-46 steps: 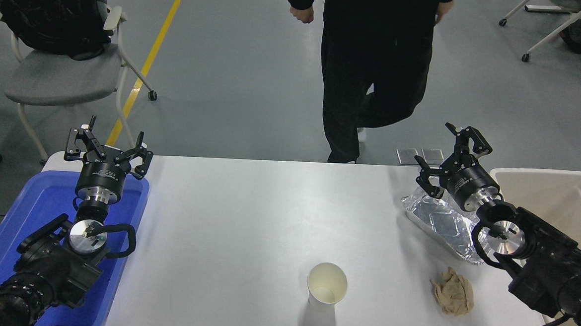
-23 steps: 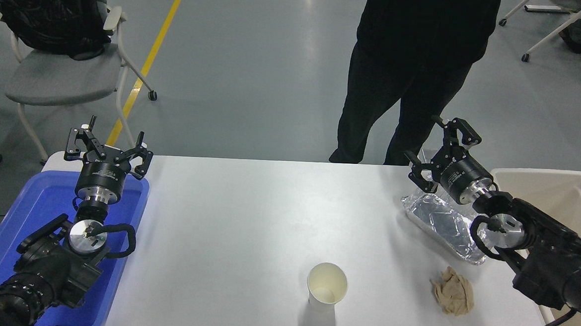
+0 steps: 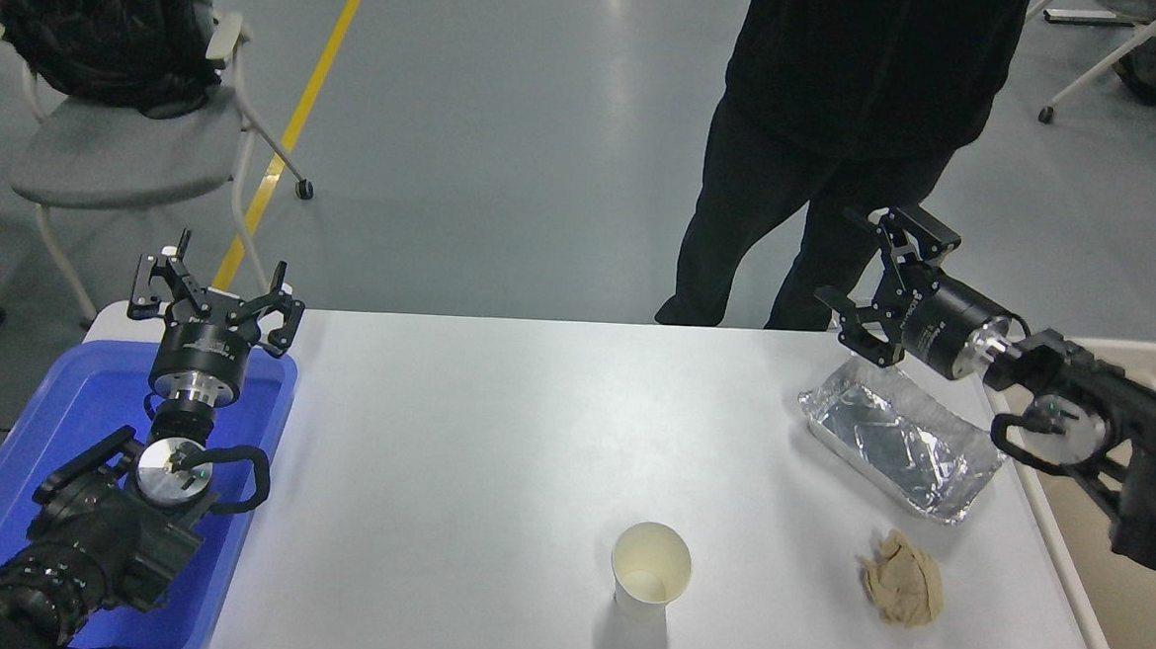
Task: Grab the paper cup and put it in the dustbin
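The white paper cup [image 3: 650, 570] stands upright near the table's front edge, a little right of centre, with nothing touching it. The beige dustbin [image 3: 1112, 629] sits at the right edge, partly behind my right arm. My right gripper [image 3: 876, 266] hangs open and empty above the table's far right corner, well away from the cup. Over the blue tray at the lower left, my left gripper [image 3: 214, 291] rests parked and open.
A crinkled silver foil tray [image 3: 896, 440] lies at the back right. A crumpled tan paper ball [image 3: 903, 577] lies in front of it. A blue plastic tray [image 3: 69, 417] is at the left. A person in black [image 3: 845, 131] stands at the far side.
My right arm has risen and swung back toward the far right, turning the gripper sideways. The person has stepped to the right and closer to the table. Cup and left arm are unmoved.
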Robot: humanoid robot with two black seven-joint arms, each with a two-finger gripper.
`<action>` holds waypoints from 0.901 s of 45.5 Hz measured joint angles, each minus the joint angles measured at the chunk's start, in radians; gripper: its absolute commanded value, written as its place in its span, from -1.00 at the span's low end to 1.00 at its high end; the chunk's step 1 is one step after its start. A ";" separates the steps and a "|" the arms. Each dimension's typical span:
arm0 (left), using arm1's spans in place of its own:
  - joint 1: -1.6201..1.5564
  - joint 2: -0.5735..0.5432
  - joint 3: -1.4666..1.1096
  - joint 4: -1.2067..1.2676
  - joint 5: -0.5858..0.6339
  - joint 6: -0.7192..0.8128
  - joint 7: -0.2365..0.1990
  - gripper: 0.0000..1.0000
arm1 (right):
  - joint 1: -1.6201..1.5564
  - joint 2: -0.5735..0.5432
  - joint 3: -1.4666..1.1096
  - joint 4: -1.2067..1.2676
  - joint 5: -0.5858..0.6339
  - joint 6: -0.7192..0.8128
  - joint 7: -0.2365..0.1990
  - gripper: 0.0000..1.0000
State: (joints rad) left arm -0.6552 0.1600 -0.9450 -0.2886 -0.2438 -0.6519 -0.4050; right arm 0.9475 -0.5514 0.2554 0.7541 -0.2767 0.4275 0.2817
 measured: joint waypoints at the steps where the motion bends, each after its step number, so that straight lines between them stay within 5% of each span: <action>1: 0.000 0.000 0.000 0.000 0.000 0.000 0.000 0.98 | 0.031 -0.012 -0.049 0.008 -0.004 0.000 0.000 1.00; 41: 0.000 0.001 0.000 0.000 0.002 -0.002 0.000 0.98 | 0.797 -0.018 -0.995 0.368 -0.153 0.010 0.002 1.00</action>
State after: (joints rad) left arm -0.6549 0.1608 -0.9447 -0.2884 -0.2421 -0.6535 -0.4048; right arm 1.7447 -0.5692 -0.7397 1.1225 -0.4301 0.4376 0.2840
